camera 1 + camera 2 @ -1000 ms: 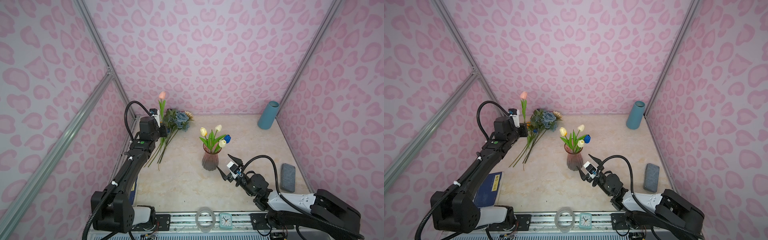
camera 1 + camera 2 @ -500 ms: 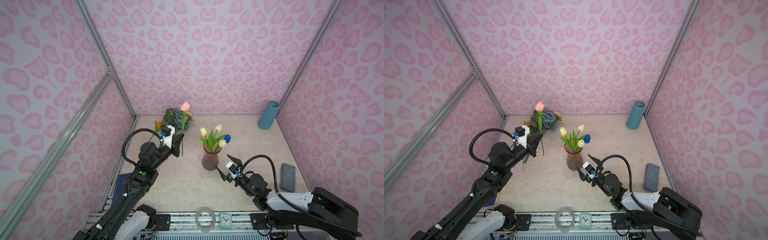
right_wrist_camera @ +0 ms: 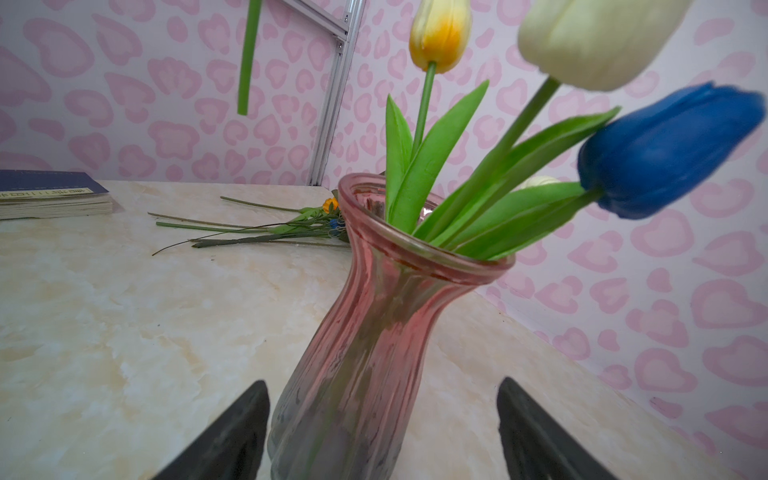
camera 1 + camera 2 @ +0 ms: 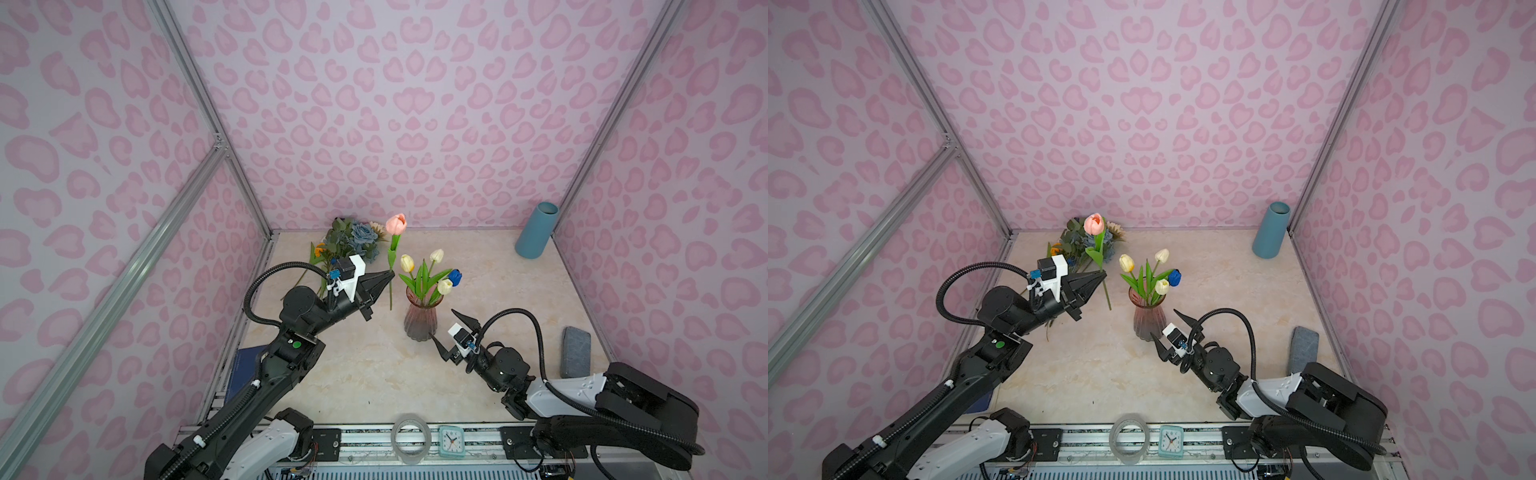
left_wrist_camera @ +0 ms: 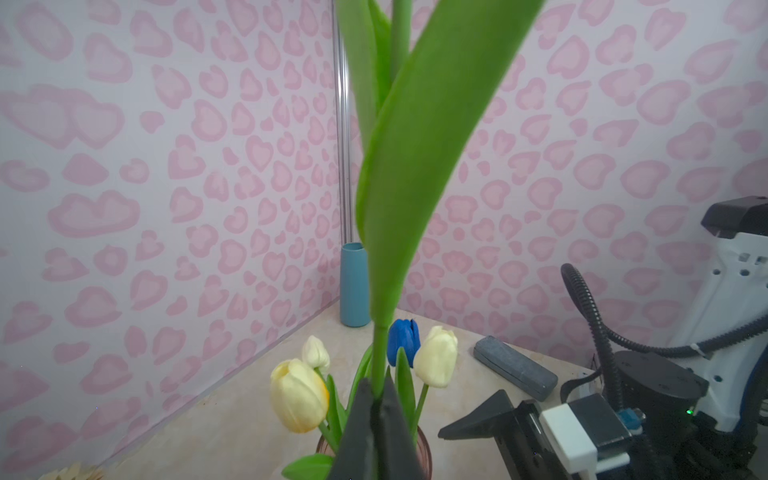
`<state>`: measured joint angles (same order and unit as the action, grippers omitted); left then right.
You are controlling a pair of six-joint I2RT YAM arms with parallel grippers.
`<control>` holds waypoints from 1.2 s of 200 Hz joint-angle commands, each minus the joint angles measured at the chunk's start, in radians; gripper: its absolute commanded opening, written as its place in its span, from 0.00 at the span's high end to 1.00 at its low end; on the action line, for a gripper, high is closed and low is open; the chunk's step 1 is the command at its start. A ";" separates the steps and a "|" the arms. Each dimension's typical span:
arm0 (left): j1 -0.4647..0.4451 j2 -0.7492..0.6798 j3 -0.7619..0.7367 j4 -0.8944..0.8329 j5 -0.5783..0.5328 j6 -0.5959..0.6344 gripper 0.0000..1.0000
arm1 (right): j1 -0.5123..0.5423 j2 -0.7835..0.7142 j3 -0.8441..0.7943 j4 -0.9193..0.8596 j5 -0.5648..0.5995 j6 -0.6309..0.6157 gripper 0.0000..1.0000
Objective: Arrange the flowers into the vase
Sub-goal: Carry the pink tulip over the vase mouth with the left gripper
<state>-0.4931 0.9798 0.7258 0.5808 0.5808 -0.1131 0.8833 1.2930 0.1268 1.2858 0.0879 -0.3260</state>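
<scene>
Right pincer [image 4: 442, 323]: nearest me, at four o'clock of the vase. It is released, jaws spread wide either side of the lower body. The wrist view shows a gap on each side, so I read it as bracketing, not gripping.
Vase [image 4: 420, 322]: pink ribbed glass, upright mid-counter [image 4: 353, 374]. I judge it fragile and easy to tip, with a narrow neck. If I steady it, I'd close gently, low on the body.
Tulips [image 4: 423, 279]: one yellow, two cream and one blue already stand in the vase, fanned toward twelve to two o'clock. The nine o'clock side of the mouth looks freer.
Left pincer [image 4: 389, 274]: at ten o'clock of the vase, clenched on a stem just under the leaf.
Pink tulip [image 4: 395, 224]: held upright in the air, bloom up. Its cut end hangs free beside the vase, not yet in it.
Handling: I expect it to be light, with a thin, smooth, bendy stem and a slightly top-heavy bloom, so it may swing or twist in the jaws. The mid-stem hold looks right and leaves length below to thread the neck.
Pile [image 4: 353, 242]: the rest lie flat by the back wall, farther out at ten o'clock. I see dusty-blue roses and an orange bloom [image 4: 319, 250], stems trailing toward seven o'clock.
</scene>
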 commanded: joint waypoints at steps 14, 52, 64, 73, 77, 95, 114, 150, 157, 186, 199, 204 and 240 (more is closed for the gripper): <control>-0.016 0.095 0.053 0.186 0.065 -0.022 0.97 | 0.003 -0.010 -0.009 0.067 0.020 -0.002 0.15; -0.048 0.196 0.095 0.276 0.077 -0.036 0.97 | 0.002 -0.033 -0.008 0.037 0.024 -0.009 0.15; -0.060 0.220 0.103 0.291 0.069 -0.036 0.97 | 0.002 -0.031 -0.007 0.038 0.024 -0.011 0.15; -0.067 0.239 0.105 0.304 0.065 -0.036 0.97 | 0.003 -0.027 -0.008 0.041 0.024 -0.012 0.15; -0.068 0.248 0.107 0.308 0.064 -0.037 0.97 | 0.003 -0.026 -0.009 0.044 0.024 -0.011 0.15; -0.070 0.284 0.104 0.347 0.051 -0.052 0.97 | 0.003 -0.022 -0.007 0.049 0.020 -0.008 0.15; -0.071 0.327 0.112 0.398 0.051 -0.073 0.97 | 0.003 -0.002 -0.003 0.059 0.020 -0.010 0.15; -0.076 0.400 0.134 0.436 0.060 -0.095 0.97 | 0.003 -0.021 -0.017 0.064 0.037 -0.022 0.15; -0.076 0.405 0.132 0.434 0.057 -0.090 0.97 | 0.002 -0.029 -0.015 0.053 0.038 -0.024 0.15; -0.081 0.422 0.119 0.401 0.040 -0.065 0.97 | 0.002 -0.033 -0.010 0.037 0.033 -0.021 0.15; -0.083 0.427 0.103 0.406 0.025 -0.058 0.97 | 0.003 -0.024 -0.011 0.050 0.030 -0.021 0.15; -0.084 0.429 0.099 0.406 0.021 -0.057 0.97 | 0.003 -0.020 -0.012 0.056 0.030 -0.019 0.15; -0.090 0.438 0.090 0.380 0.007 -0.036 0.97 | 0.003 -0.029 -0.011 0.045 0.033 -0.018 0.15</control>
<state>-0.5804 1.4124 0.8223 0.9398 0.6022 -0.1772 0.8845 1.2663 0.1165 1.3117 0.1120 -0.3439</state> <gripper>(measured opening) 0.059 0.854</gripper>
